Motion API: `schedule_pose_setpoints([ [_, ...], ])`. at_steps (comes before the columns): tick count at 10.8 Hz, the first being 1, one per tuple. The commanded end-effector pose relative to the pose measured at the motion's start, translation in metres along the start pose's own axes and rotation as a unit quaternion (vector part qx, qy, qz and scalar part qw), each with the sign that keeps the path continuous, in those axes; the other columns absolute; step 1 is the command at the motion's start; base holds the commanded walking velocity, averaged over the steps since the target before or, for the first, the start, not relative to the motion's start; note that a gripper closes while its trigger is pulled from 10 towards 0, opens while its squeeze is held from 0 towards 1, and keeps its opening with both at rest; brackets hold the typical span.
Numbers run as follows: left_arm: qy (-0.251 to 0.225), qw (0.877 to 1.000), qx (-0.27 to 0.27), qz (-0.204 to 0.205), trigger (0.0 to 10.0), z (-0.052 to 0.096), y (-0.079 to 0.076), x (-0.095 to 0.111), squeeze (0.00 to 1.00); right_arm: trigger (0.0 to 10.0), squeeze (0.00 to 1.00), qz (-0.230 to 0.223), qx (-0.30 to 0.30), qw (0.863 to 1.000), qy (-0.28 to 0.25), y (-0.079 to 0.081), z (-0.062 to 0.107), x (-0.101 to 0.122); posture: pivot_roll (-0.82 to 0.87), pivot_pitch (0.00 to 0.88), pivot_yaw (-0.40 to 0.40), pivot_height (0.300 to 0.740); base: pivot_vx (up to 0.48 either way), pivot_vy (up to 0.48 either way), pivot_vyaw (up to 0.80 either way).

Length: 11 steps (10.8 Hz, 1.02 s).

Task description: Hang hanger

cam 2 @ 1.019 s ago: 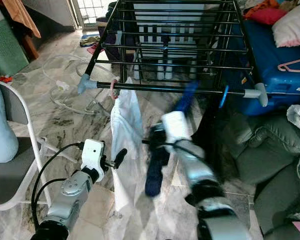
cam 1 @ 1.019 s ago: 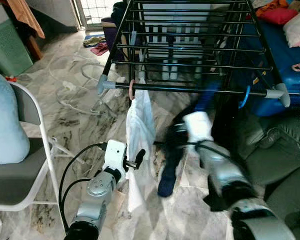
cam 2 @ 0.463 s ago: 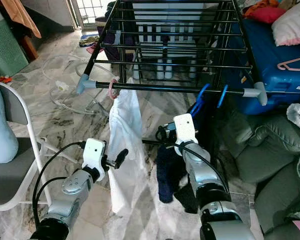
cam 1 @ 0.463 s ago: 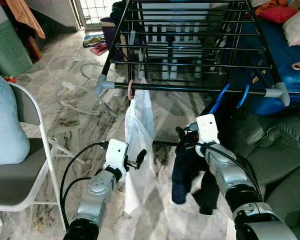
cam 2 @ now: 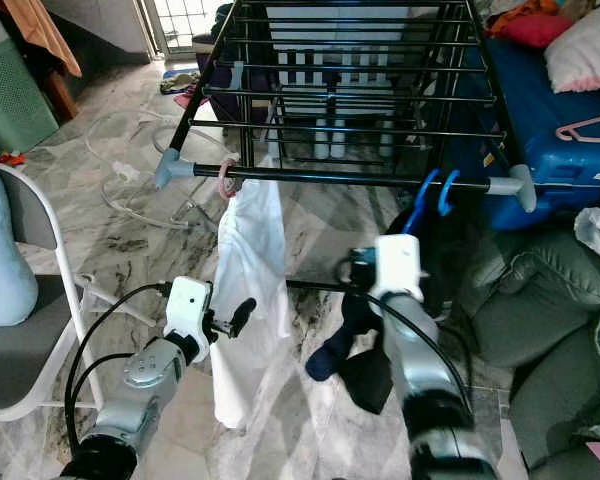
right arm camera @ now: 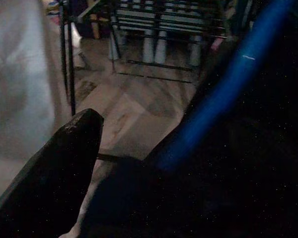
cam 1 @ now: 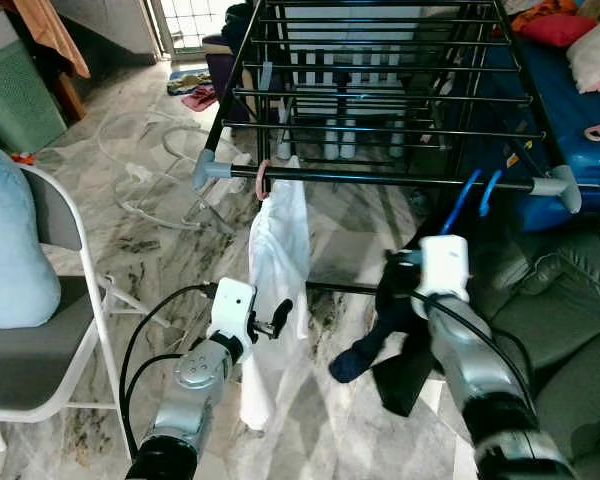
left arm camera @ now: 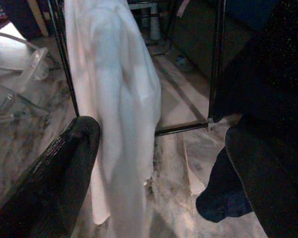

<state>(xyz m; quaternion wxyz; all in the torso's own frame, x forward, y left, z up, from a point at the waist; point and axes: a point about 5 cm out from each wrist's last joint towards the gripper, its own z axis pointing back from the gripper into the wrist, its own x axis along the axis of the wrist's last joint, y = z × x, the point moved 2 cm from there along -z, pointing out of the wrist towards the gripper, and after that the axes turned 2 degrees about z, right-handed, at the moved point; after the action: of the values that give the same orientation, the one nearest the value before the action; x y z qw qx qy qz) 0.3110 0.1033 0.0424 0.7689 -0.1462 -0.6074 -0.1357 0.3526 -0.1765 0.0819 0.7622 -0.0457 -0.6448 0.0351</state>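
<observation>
A black drying rack (cam 1: 380,178) stands ahead with its front rail across the view. A white garment (cam 1: 278,260) hangs from a pink hanger (cam 1: 264,180) at the rail's left. My right gripper (cam 1: 396,274) is shut on a blue hanger (cam 1: 463,200) that carries a dark navy garment (cam 1: 400,330). The hanger's hook is up at the rail, beside another blue hook (cam 1: 491,190); whether it rests on the rail I cannot tell. In the right wrist view the blue hanger's arm (right arm camera: 223,94) runs past one finger (right arm camera: 59,163). My left gripper (cam 1: 278,316) stays open, low beside the white garment.
A grey chair (cam 1: 50,350) with a pale blue cushion stands at my left. A dark sofa (cam 1: 560,300) sits at the right, with a blue box (cam 1: 580,120) behind it. Cables and clothes lie on the marble floor (cam 1: 150,230).
My right arm has swung right with the blue hanger, bringing its hook next to the other blue hook. The navy garment's lower end swings left. The left arm is unchanged.
</observation>
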Motion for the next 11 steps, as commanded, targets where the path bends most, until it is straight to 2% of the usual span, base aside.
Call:
schedule_pose_setpoints([
  [1,0.006,1.000,-0.002,-0.005,10.0,-0.001,0.001,-0.002,0.00,10.0,0.00,-0.009,-0.009,1.000,0.001,-0.005,0.002,0.000,-0.19,0.044,0.061,0.740,0.000,0.000,0.00],
  [5,0.008,1.000,-0.017,-0.006,10.0,-0.006,-0.005,-0.001,0.00,10.0,0.00,-0.007,-0.062,0.998,0.017,-0.035,0.016,-0.005,-0.23,0.045,0.076,0.740,0.000,0.000,0.00],
  [8,0.007,1.000,-0.018,-0.007,10.0,-0.007,-0.006,-0.001,0.00,10.0,0.00,-0.012,-0.074,0.997,-0.012,-0.048,0.011,0.023,-0.23,0.046,0.076,0.740,0.000,0.000,0.00],
  [9,0.007,1.000,-0.016,-0.007,10.0,-0.007,-0.005,-0.001,0.00,10.0,0.00,-0.006,-0.073,0.997,-0.029,-0.054,0.007,0.041,-0.22,0.047,0.074,0.740,0.000,0.000,0.00],
  [11,0.008,1.000,-0.016,-0.006,10.0,-0.007,-0.005,-0.002,0.00,10.0,0.00,0.001,-0.073,0.997,-0.038,-0.061,0.003,0.052,-0.23,0.048,0.073,0.740,0.000,0.000,0.00],
])
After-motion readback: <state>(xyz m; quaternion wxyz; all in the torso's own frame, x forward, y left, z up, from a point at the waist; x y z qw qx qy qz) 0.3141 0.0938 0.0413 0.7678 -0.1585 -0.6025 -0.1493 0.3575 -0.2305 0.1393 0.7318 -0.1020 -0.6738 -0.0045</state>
